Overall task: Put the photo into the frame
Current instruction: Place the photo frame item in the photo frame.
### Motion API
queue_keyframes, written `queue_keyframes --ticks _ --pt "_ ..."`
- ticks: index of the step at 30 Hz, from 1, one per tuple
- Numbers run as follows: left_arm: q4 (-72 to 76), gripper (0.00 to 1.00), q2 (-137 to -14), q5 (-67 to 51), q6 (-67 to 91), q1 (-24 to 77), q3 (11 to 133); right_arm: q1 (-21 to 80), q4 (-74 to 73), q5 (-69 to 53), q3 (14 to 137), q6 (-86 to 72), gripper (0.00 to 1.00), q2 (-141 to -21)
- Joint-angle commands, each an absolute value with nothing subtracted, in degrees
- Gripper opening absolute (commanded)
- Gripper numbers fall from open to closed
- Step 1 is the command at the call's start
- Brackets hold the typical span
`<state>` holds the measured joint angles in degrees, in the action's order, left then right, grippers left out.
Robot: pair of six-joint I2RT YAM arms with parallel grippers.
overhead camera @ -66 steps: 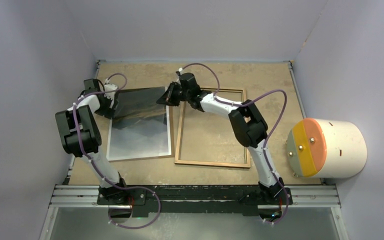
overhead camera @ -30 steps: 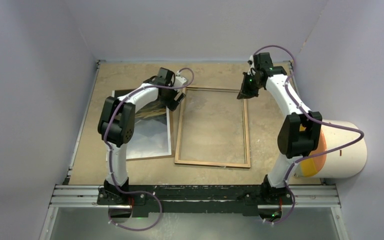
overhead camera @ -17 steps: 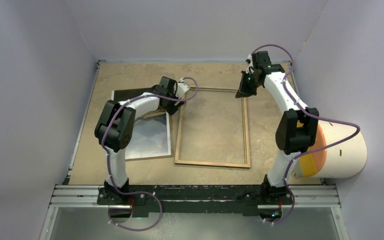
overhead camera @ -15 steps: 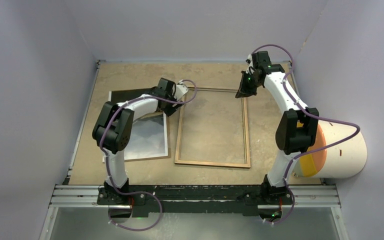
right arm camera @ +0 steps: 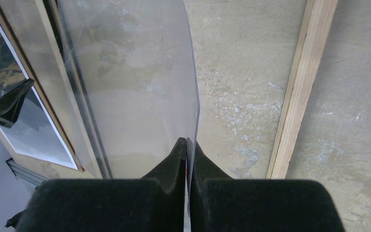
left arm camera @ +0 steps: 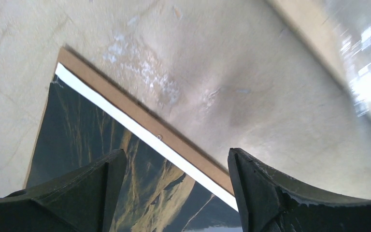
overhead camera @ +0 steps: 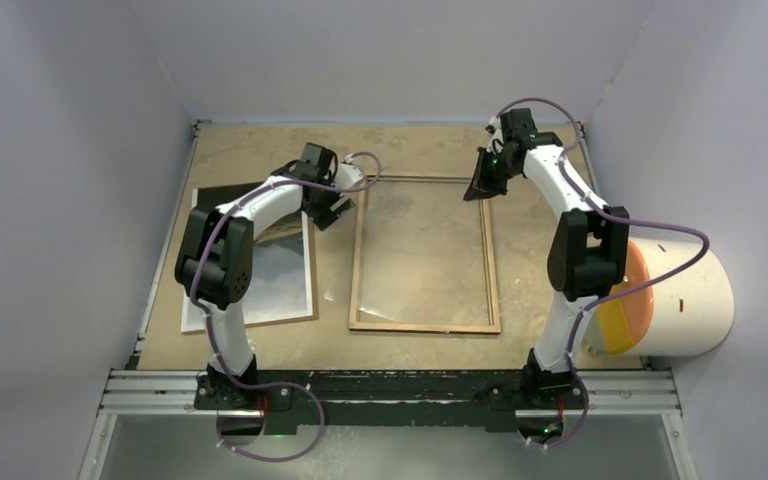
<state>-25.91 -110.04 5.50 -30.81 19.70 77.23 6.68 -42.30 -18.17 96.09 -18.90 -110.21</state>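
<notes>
Left end effector (left arm camera: 175, 155) spread | photo (left arm camera: 82, 130) beneath, edge crossing the gap

grey-green photo (overhead camera: 282, 282), brown frame (overhead camera: 425, 326), clear pane (right arm camera: 135, 72)

The photo (overhead camera: 282, 275) and the brown backing board (overhead camera: 250, 321) under it now lie further left, leaving a wider gap to the frame (overhead camera: 494, 262). The left gripper (overhead camera: 326, 208), jaws apart, has swung from the photo's far left edge to its far right corner and drifted left with it. The right gripper (overhead camera: 481, 186) has crossed from the frame's far left corner to its far right corner. There it now pinches the clear pane (right arm camera: 135, 72), which is tilted up out of the frame.
</notes>
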Motion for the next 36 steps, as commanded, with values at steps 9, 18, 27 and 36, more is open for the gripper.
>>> queue_keyframes --ticks 9,18,27,36 --pt "-31.5 0.80 -111.4 -2.5 -26.5 20.8 78.5 4.9 -29.7 -29.7 85.1 -25.4 0.30 -111.8" --pt "-28.8 0.80 -109.8 -1.0 -27.8 20.8 73.2 3.2 -21.4 -27.0 72.3 -30.8 0.75 -106.2" --pt "-28.1 0.79 -109.3 -0.2 -27.6 20.8 71.7 3.2 -24.6 -13.1 67.5 -29.1 0.99 -94.6" --pt "-29.1 0.79 -107.9 -0.4 -27.6 20.7 71.8 6.0 -26.2 -13.4 57.3 -31.2 0.99 -80.9"
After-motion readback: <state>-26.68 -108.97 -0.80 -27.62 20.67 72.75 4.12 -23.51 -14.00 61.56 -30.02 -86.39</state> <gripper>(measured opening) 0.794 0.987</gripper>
